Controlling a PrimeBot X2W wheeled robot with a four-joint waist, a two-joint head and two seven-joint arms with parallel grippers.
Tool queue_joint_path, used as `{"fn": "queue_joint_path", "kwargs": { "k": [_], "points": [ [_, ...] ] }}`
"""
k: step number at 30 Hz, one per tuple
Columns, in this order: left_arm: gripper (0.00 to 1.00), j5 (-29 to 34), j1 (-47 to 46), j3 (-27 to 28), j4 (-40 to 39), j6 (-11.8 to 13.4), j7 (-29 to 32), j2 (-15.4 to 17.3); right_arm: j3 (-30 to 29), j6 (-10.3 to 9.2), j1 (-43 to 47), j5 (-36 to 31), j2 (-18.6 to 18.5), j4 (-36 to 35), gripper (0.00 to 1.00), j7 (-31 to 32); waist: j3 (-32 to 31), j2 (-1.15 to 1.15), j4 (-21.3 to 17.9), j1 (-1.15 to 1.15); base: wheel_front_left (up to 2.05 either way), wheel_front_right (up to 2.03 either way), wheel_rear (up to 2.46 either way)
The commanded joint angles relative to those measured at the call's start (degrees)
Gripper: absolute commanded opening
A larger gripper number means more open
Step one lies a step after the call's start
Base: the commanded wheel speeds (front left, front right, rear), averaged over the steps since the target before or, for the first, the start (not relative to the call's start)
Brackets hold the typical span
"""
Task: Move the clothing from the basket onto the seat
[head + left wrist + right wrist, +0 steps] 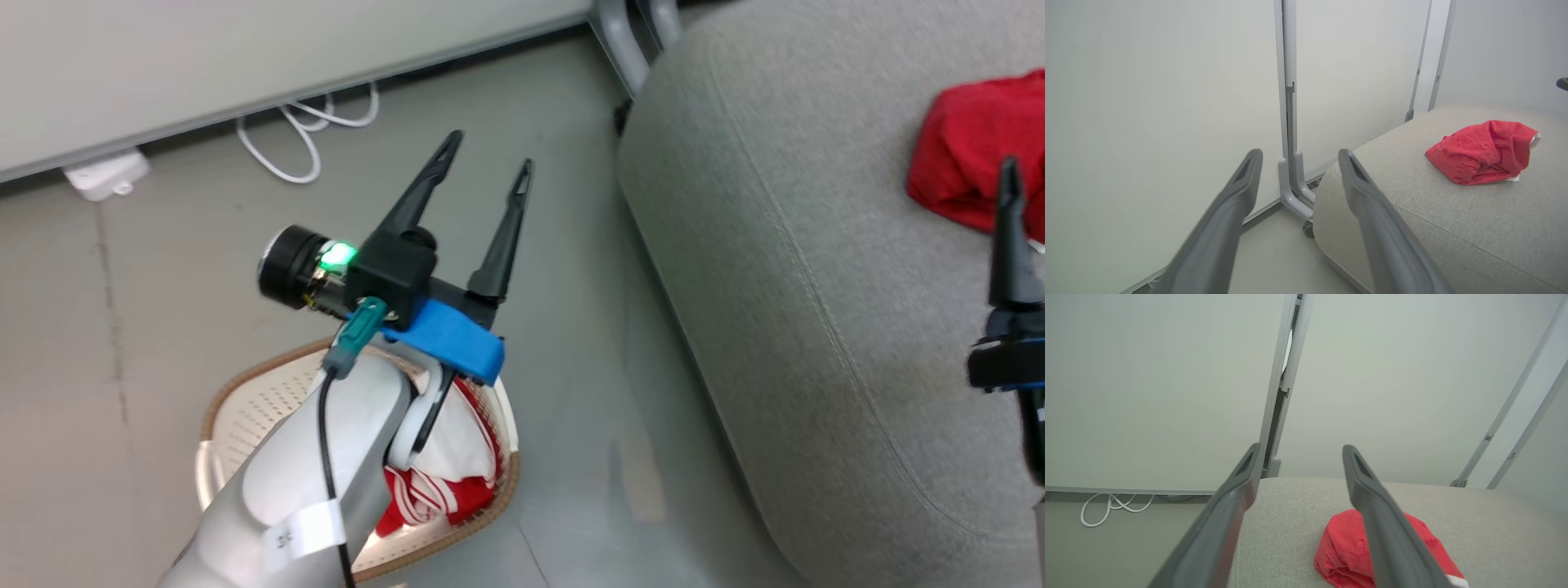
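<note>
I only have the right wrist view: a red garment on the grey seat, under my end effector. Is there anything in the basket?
Observer: Yes. The head view shows the basket on the floor with a red-and-white striped garment inside.
Operator: Is the left end effector busy?
Observer: No. The left end effector is open and empty. In the head view its fingers show past the basket's far rim.
Operator: Is the garment on the seat near an edge?
Observer: The left wrist view shows the whole red garment. It lies crumpled on the flat top of the seat, well in from the rounded corner.
</note>
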Motion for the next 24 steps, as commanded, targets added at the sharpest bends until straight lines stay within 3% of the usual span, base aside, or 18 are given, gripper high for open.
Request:
{"fn": "queue_joint_path", "kwargs": {
  "k": [1,13,24],
  "points": [
    [1.00,0.64,1.98,1.73,-0.39,0.07,-0.23,0.14,1.20,0.01,1.19,-0.54,0.12,-0.51,1.00,-0.02,-4.43,0.00,4.35,0.01,0.00,0.00,0.00],
    [1.00,5.16,15.32,18.06,-2.94,-2.79,-0.21,-1.73,11.00,0.01,4.29,-0.66,3.81,-1.14,1.00,-0.02,-11.31,0.00,10.23,0.01,0.00,0.00,0.00],
    [1.00,9.40,25.46,29.00,-4.31,-6.69,-0.21,-4.66,11.33,0.01,10.35,-0.06,8.22,0.16,1.00,-0.02,-15.99,0.00,12.92,0.01,0.00,0.00,0.00]
  ]
}}
